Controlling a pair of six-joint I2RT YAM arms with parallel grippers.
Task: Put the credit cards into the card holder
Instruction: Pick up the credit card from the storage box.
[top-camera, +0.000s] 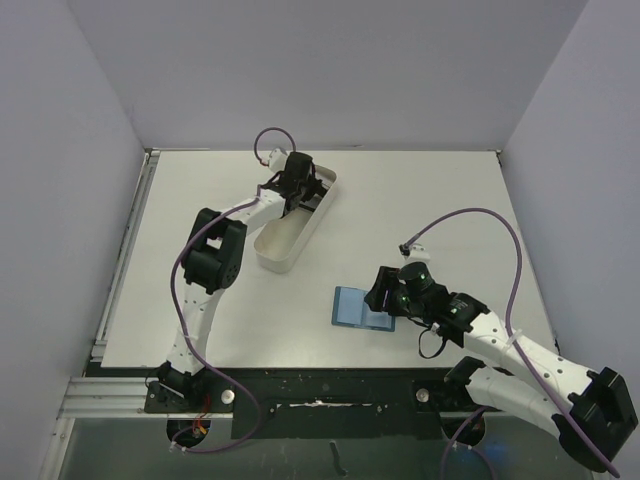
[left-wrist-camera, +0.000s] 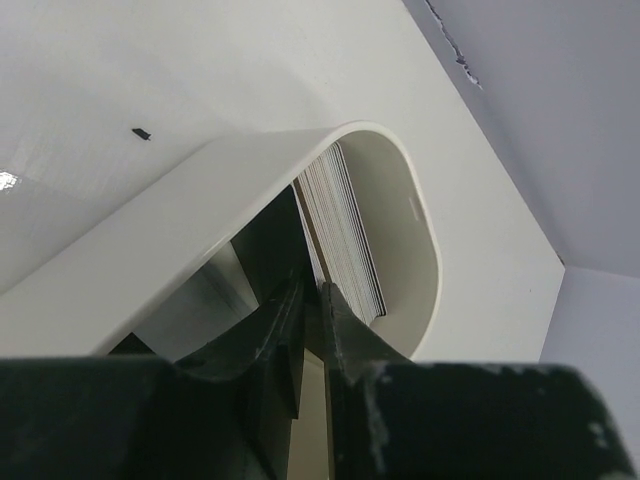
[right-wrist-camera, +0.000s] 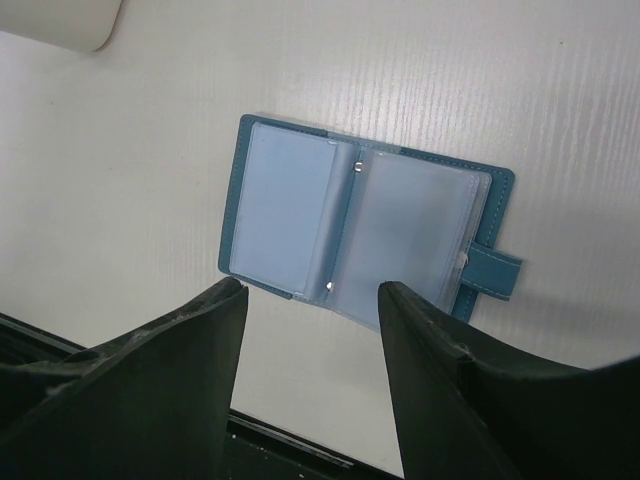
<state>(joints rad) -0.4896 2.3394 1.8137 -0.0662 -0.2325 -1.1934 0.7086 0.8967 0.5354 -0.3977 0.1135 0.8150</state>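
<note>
Top external view, left gripper (top-camera: 297, 190) in white tray (top-camera: 288, 258) toward far edge of table (top-camera: 450, 200), jaws nearly together beside upright credit cards (left-wrist-camera: 345, 235), we cannot tell any grip, right gripper (right-wrist-camera: 312, 288) partly open, empty, above unfolded card holder (right-wrist-camera: 290, 205) by near edge.

Stacked cards (left-wrist-camera: 345, 232), open teal card holder (right-wrist-camera: 290, 205)

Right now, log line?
left gripper in tray at credit cards, grip unclear | right gripper open over card holder | card holder unfolded
</note>
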